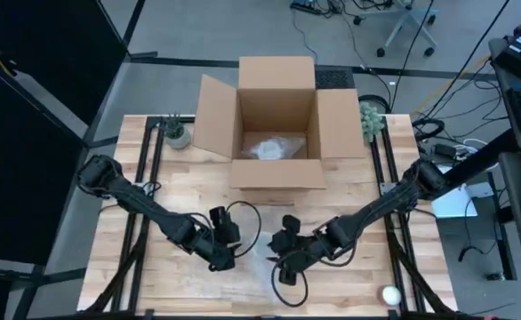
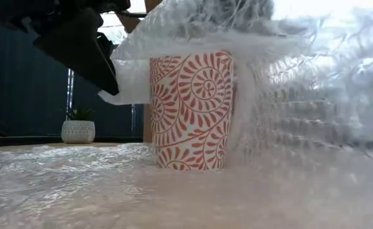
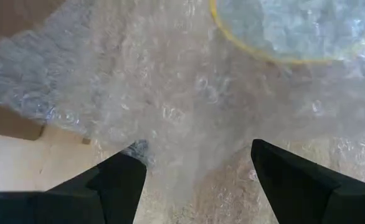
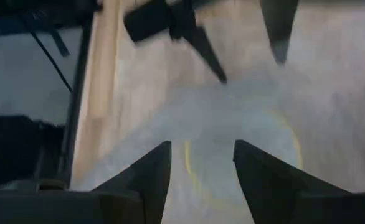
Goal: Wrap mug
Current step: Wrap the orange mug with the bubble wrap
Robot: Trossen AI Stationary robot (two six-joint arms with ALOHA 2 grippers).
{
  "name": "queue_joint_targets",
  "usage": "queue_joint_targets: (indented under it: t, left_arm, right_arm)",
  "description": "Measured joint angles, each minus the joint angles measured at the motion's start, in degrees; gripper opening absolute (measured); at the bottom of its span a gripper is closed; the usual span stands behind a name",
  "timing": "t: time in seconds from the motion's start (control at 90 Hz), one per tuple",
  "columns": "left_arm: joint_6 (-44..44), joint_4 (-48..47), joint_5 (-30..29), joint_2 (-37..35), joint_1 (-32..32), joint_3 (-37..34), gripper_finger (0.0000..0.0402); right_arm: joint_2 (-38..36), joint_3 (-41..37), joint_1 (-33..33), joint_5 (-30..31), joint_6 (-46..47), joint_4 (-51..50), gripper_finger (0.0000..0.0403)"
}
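Observation:
A white mug [image 2: 191, 111] with red swirl patterns stands upright on a sheet of bubble wrap [image 2: 301, 95] near the table's near edge. A flap of the wrap is draped over the mug's top and one side. Through the wrap the mug's rim [image 3: 282, 31] shows. My left gripper [image 1: 225, 258] is open just left of the mug, with the flap's edge [image 3: 182, 155] between its fingers. My right gripper [image 1: 284, 271] hovers open above the covered mug, fingers pointing down. My left gripper has the flap's edge [image 2: 116, 95] between its wide-open fingers, coming in slanting from above on the table's left side. One fingertip [image 2: 109, 83] stands against that edge; whether it presses it I cannot tell. My right gripper stands over the wrap [image 4: 201, 124] on the mug's top; whether it touches I cannot tell.
An open cardboard box [image 1: 276, 124] with some wrap inside stands at the far middle. Small plant pots [image 1: 177, 133] [image 1: 372, 117] flank it. A white ball [image 1: 391, 294] lies near the near right corner. Bare wood shows between the box and the arms.

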Motion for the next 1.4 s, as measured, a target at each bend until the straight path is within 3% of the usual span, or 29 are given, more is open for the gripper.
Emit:
queue_joint_targets:
  t: [0.189, 0.389, 0.711, 0.922, 1.167, 1.4]
  left_arm:
    - [-0.3, -4.7, 1.5, -0.7, -0.6, 2.0, 0.0273]
    - [-3.1, -17.2, 3.8, -5.1, -4.1, 5.1, 0.0273]
    - [-4.9, -21.3, -9.0, -13.6, -8.3, 5.4, 0.0273]
    - [-4.7, -21.2, -11.0, -13.9, -8.3, 5.4, 0.0273]
    - [-4.7, -20.8, -11.2, -13.9, -8.7, 5.4, 0.0273]
    - [-4.1, -20.8, -11.3, -13.9, -8.9, 5.4, 0.0273]
  right_arm:
    - [5.9, 0.0, -2.6, -1.0, -5.3, 12.4, 0.016]
    - [12.1, 0.0, -4.5, -8.8, -5.9, 20.3, 0.016]
    - [8.4, 3.1, -3.8, -9.8, -8.7, 20.0, 0.016]
    - [6.4, 5.6, -1.7, -9.6, -16.5, 19.6, 0.016]
    - [5.9, 6.0, -1.3, -9.4, -10.5, 4.5, 0.016]
    - [5.2, 16.7, -1.5, -9.2, -7.2, -16.9, 0.016]
